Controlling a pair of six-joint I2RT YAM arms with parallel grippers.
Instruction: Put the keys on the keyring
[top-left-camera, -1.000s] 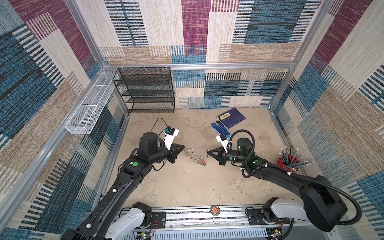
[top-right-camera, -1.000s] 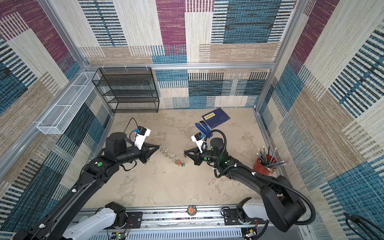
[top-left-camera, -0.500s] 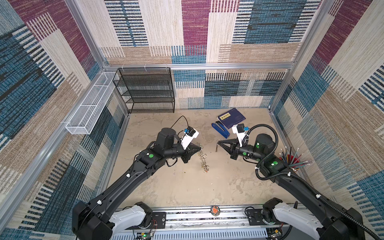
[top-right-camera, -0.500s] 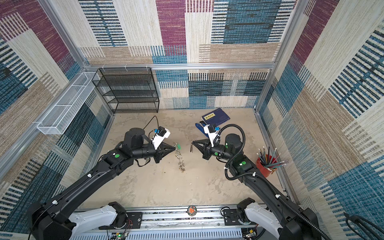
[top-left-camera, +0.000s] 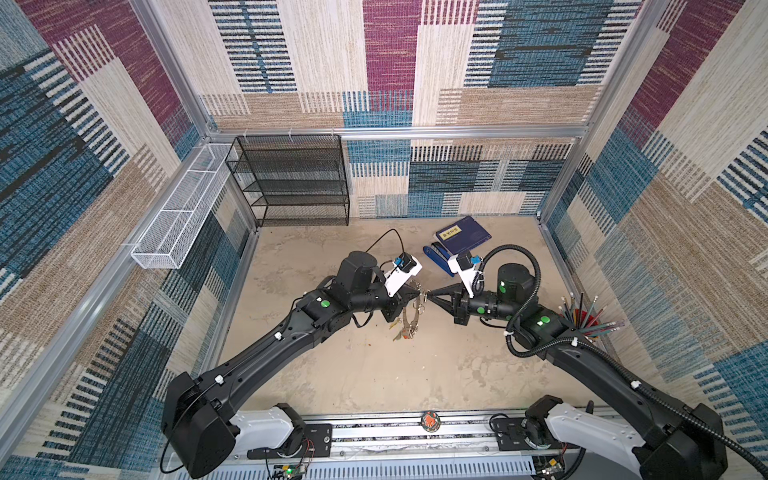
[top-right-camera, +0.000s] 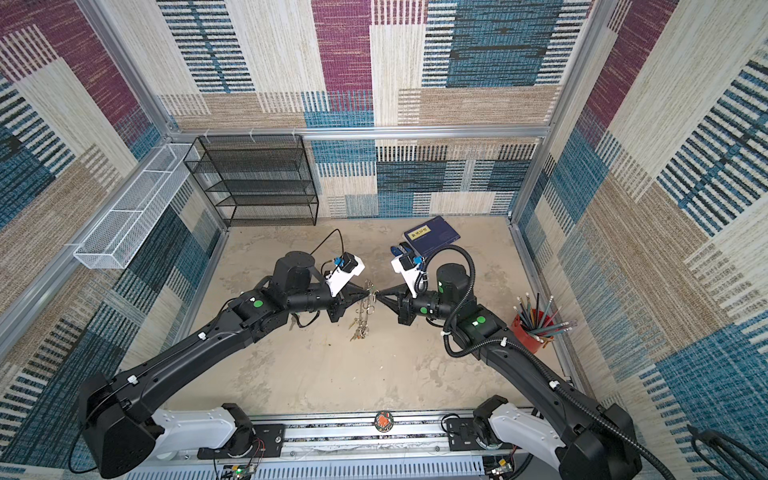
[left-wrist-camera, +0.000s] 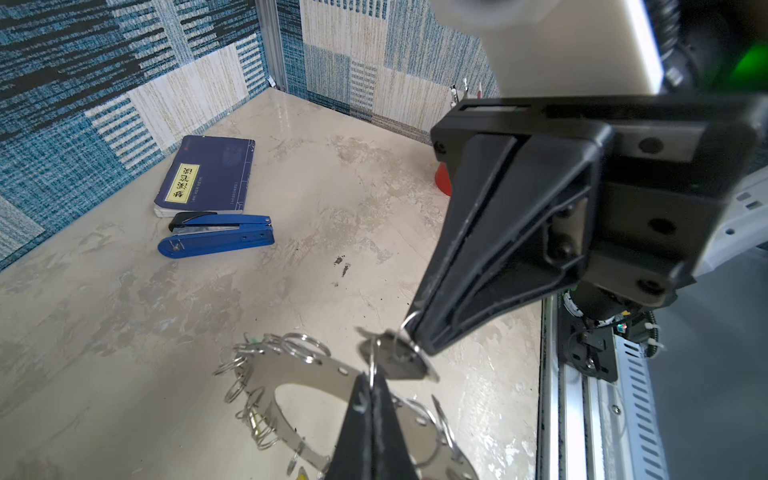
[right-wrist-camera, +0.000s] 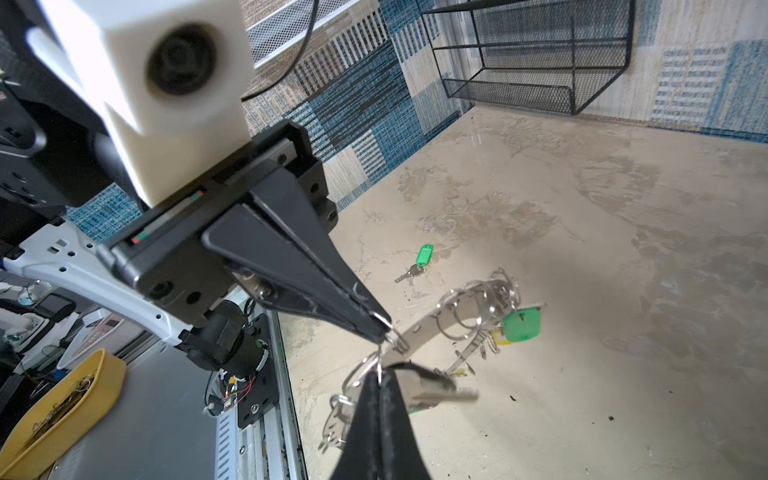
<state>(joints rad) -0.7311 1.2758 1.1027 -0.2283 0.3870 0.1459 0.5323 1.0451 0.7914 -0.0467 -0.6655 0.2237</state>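
The keyring (top-left-camera: 409, 320) (top-right-camera: 364, 316), a flat grey metal disc rimmed with split rings, hangs in the air between both grippers. My left gripper (left-wrist-camera: 371, 380) (top-left-camera: 417, 296) is shut on one split ring at the rim of the keyring (left-wrist-camera: 299, 370). My right gripper (right-wrist-camera: 380, 374) (top-right-camera: 380, 293) meets it tip to tip. It is shut on a thin ring that carries a silver key (left-wrist-camera: 395, 361). A second key, with a green tag (right-wrist-camera: 423, 255), lies on the table beyond the keyring (right-wrist-camera: 424, 328). A green tag (right-wrist-camera: 521, 324) hangs from the disc.
A blue stapler (top-left-camera: 436, 257) and a dark blue book (top-left-camera: 463, 235) lie behind the grippers. A red cup of pencils (top-right-camera: 534, 328) stands by the right wall. A black wire shelf (top-left-camera: 299, 183) and a white wire basket (top-left-camera: 178, 220) are at the back left.
The left gripper has carried the keyring to the right. The right gripper has moved in, so the two tips now meet.
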